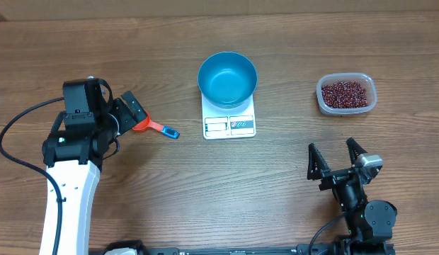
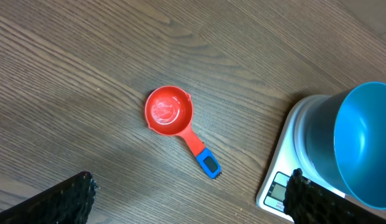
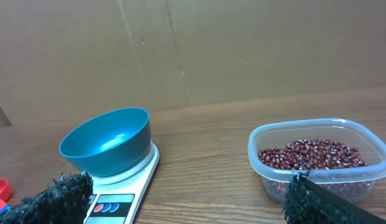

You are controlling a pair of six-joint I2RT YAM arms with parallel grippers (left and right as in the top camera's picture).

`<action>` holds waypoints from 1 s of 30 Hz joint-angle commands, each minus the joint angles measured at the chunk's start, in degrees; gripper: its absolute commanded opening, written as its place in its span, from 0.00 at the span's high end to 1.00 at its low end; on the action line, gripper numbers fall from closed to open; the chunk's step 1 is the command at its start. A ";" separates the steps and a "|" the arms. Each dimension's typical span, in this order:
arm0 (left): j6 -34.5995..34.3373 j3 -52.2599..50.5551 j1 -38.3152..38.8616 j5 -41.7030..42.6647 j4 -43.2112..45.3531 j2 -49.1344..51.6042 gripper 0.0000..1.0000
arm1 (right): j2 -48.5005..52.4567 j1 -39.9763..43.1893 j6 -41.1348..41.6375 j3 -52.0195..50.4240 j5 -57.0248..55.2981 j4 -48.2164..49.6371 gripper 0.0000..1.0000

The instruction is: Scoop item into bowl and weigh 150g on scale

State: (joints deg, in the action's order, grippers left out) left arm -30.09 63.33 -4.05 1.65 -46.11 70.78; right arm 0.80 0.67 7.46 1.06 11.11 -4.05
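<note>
Spread left claw (image 2: pixel 190 202) over red scoop (image 2: pixel 170 111)

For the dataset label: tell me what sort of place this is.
Probably a robot test bench, not a real kitchen: a wood-grain table, a plain cardboard backdrop behind it, and a scale with a blue bowl set out.

One bowl (image 1: pixel 227 81); one scale (image 1: pixel 229 126); one red scoop (image 2: pixel 170 111); one clear tub (image 1: pixel 374 99) — beans (image 1: pixel 345 93) too many to count.
</note>
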 commanded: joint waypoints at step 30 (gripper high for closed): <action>-4.81 1.31 0.33 -2.29 -3.37 0.37 0.00 | -0.63 -0.33 -0.22 -0.59 -0.59 0.31 0.00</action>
State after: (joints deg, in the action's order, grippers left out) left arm -34.39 63.33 -4.05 0.56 -49.43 70.78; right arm 0.80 0.64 7.44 1.06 11.09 -4.05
